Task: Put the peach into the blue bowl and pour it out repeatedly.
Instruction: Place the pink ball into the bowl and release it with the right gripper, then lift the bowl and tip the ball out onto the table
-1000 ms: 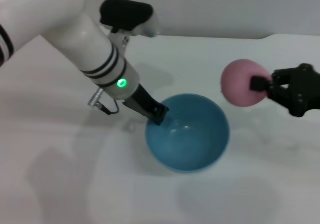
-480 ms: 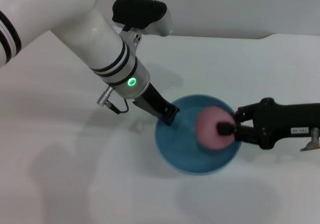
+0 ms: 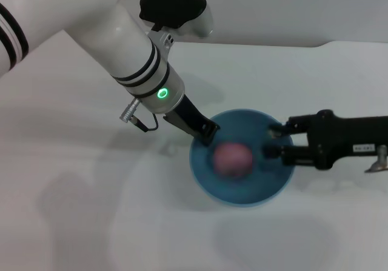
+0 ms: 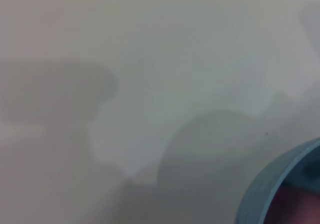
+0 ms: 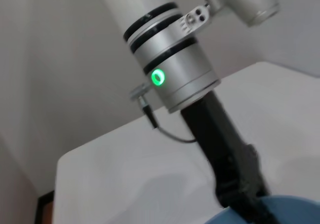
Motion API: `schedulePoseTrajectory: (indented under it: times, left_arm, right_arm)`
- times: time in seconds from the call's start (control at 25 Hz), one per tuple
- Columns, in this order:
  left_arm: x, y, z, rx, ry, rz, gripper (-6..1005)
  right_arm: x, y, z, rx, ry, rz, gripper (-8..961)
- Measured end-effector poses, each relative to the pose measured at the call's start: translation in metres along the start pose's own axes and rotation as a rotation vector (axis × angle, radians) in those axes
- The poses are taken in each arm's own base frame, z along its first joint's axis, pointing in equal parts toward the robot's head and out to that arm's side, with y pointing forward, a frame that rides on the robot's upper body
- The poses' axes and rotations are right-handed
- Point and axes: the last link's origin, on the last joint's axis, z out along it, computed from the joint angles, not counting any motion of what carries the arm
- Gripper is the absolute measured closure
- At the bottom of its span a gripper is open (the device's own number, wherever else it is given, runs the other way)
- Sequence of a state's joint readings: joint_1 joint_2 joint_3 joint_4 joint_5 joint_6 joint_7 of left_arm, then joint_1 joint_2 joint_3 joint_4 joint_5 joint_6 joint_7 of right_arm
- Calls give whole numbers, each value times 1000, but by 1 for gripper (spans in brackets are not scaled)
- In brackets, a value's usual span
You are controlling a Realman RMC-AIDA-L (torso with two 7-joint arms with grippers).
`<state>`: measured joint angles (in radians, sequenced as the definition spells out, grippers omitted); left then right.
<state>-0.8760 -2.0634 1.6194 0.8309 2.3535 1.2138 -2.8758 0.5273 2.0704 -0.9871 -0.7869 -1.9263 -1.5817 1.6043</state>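
Inside the blue bowl point(image 3: 242, 162) you have the peach point(image 3: 231, 159), lying free near the middle with neither gripper touching it. Your left gripper point(image 3: 205, 131) has its jaws clamped on the bowl's rim on the robot's left side, while your right gripper point(image 3: 276, 140) hangs over the opposite rim with its jaws apart and empty. The bowl sits on the white surface point(image 3: 91, 210).

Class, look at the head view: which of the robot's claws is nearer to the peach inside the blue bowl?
Left, narrowly. The left claw grips the blue bowl at its rim beside the peach; the right claw hovers open over the opposite rim.
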Motion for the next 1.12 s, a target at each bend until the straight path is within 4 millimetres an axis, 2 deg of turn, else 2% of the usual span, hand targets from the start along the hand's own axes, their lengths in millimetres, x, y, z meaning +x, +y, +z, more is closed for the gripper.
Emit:
schedulePoseTrajectory:
  times: [0.12,0.32,0.44,0.48,0.64,0.72,0.92,1.12]
  left_arm:
    - [4,-1,0,8,26,9,1000]
    - [18,-1,5,18,175,85,1000]
    - [26,7,16,12,353,164,1000]
    - [26,7,16,12,353,164,1000]
    - [26,-3,24,137,543,241,1001]
    - [20,-5,30,202,615,281,1001]
    - [1,-1,40,368,782,462,1000]
    - [-12,8,49,440,828,622,1000]
  right_arm:
    - [-3,-8,-17,69,-89,59,436]
    - [6,-20,-63,238,-323,171,437]
    - [27,-22,-94,354,-459,264,438]
    - [37,-22,-104,395,-504,304,438]
    - [73,-14,-136,520,-643,430,439]
    - [89,-7,-150,575,-698,474,440]
    - [113,7,-166,652,-747,525,441]
    - [120,11,-169,671,-754,540,442]
